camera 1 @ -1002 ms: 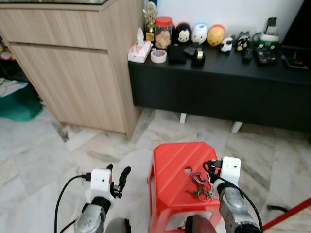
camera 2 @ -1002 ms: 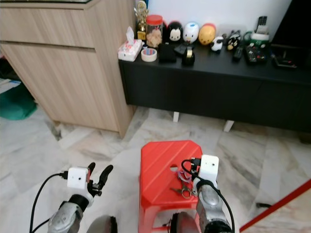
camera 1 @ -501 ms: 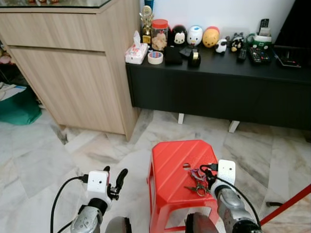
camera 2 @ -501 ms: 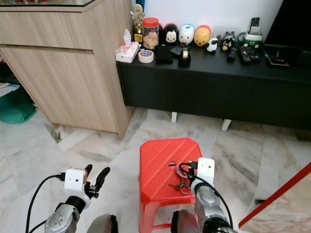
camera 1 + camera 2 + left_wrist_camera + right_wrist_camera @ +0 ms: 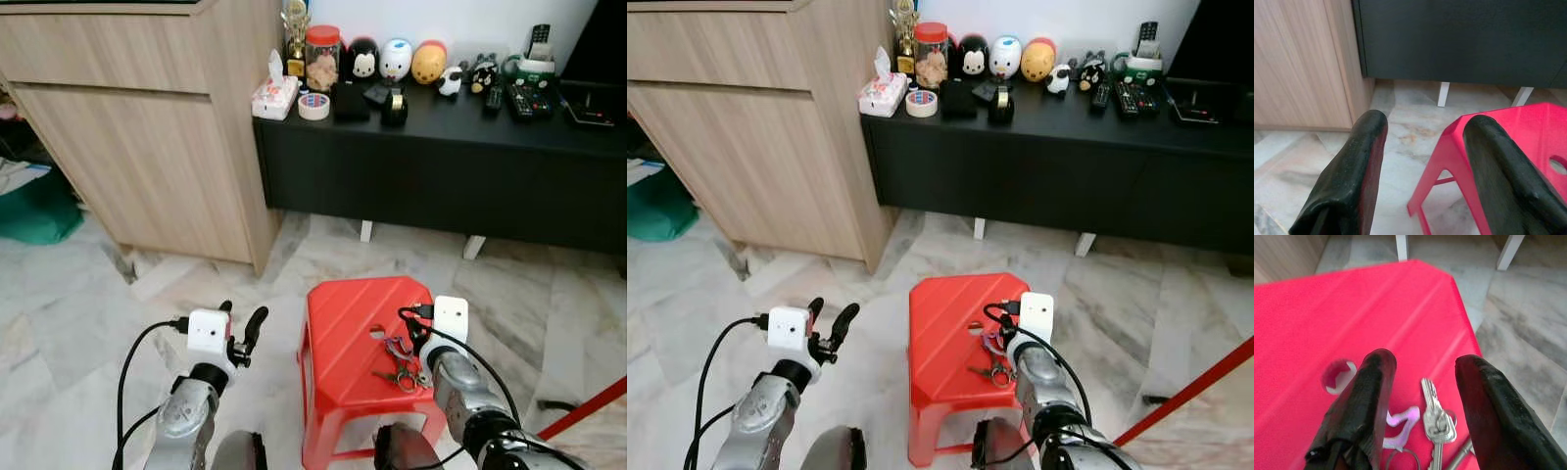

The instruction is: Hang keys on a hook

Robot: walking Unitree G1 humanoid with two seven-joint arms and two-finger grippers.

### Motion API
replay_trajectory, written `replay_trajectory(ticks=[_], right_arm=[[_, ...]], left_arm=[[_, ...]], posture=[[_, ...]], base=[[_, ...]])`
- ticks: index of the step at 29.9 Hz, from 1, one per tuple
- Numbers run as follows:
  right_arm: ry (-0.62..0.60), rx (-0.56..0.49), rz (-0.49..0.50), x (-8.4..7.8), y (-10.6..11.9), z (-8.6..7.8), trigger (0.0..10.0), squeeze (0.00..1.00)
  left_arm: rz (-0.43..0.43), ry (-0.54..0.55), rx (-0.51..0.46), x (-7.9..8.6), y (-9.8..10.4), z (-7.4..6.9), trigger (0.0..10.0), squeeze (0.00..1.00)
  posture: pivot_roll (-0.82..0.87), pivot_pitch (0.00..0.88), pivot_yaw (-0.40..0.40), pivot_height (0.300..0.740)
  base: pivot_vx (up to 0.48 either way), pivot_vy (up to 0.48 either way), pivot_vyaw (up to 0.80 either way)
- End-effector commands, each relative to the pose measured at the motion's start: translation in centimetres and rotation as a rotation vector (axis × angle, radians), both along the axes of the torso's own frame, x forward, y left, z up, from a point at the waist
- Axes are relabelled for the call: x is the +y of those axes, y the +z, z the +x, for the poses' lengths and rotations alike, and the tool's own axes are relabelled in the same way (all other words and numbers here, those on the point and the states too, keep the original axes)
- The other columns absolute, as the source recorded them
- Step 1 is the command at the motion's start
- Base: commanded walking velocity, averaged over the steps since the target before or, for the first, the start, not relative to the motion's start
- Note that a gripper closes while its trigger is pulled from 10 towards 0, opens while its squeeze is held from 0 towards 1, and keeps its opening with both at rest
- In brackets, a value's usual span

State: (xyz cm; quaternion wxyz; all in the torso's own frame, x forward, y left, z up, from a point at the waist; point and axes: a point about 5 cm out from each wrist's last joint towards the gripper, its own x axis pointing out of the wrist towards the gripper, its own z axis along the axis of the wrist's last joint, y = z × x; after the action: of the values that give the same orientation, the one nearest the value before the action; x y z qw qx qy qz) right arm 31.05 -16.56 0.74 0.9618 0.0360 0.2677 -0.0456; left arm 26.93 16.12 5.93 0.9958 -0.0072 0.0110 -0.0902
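A bunch of silver keys (image 5: 400,368) with a pink tag lies on the top of a red plastic stool (image 5: 348,338), near its right side. My right gripper (image 5: 1422,377) hovers just over the keys (image 5: 1436,420), open, one finger on each side of them. The pink tag (image 5: 1400,423) lies beside the stool's round centre hole (image 5: 1338,377). My left gripper (image 5: 1422,147) is open and holds nothing; it hangs left of the stool (image 5: 1508,147) over the marble floor (image 5: 88,323).
A low black TV cabinet (image 5: 441,166) stands behind the stool with toys, a tape roll (image 5: 313,106), a tissue box (image 5: 275,95) and remotes on top. A tall wooden cabinet (image 5: 147,127) stands at left. A red bar (image 5: 583,416) crosses the lower right.
The camera has shifted a little, so the scene sits slightly differently. My right gripper stays over the keys and my left arm has risen a bit beside the stool.
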Motion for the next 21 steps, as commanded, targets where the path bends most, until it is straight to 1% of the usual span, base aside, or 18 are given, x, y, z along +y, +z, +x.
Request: replay_trajectory(ticks=[1, 3, 8, 11, 14, 21], right_arm=[[0.008, 0.024, -0.007, 0.0, -0.2, -0.1, 10.0, 0.0], [0.007, 0.021, -0.009, -0.1, 0.0, 0.0, 10.0, 0.0], [0.006, 0.022, -0.017, -0.4, 0.1, 0.2, 10.0, 0.0], [0.006, 0.014, -0.016, -0.4, 0.3, 0.4, 10.0, 0.0], [0.001, 0.0, -0.009, -0.3, 0.9, 1.0, 10.0, 0.0], [-0.008, -0.006, -0.004, -0.2, 1.4, 1.4, 10.0, 0.0]], left_arm=[[-0.019, 0.016, 0.007, 0.1, 0.1, -0.2, 10.0, 0.0], [-0.023, 0.014, 0.003, 0.0, 0.2, -0.3, 10.0, 0.0], [-0.041, 0.01, -0.006, -0.7, 0.6, -1.4, 10.0, 0.0], [-0.044, 0.009, -0.008, -0.8, 0.8, -1.8, 10.0, 0.0], [-0.045, 0.02, -0.004, -0.5, 1.1, -2.3, 10.0, 0.0], [-0.039, 0.034, 0.012, -0.3, 1.2, -3.3, 10.0, 0.0]], posture=[[0.1, 0.177, -0.01, 0.623], [0.11, 0.187, -0.011, 0.623], [0.11, 0.237, -0.014, 0.623], [0.12, 0.248, -0.016, 0.623], [0.13, 0.265, -0.02, 0.623], [0.14, 0.287, -0.023, 0.623]], base=[[0.0, 0.0, 0.0], [0.0, 0.0, 0.0], [0.0, 0.0, 0.0], [0.0, 0.0, 0.0], [0.0, 0.0, 0.0], [0.0, 0.0, 0.0]])
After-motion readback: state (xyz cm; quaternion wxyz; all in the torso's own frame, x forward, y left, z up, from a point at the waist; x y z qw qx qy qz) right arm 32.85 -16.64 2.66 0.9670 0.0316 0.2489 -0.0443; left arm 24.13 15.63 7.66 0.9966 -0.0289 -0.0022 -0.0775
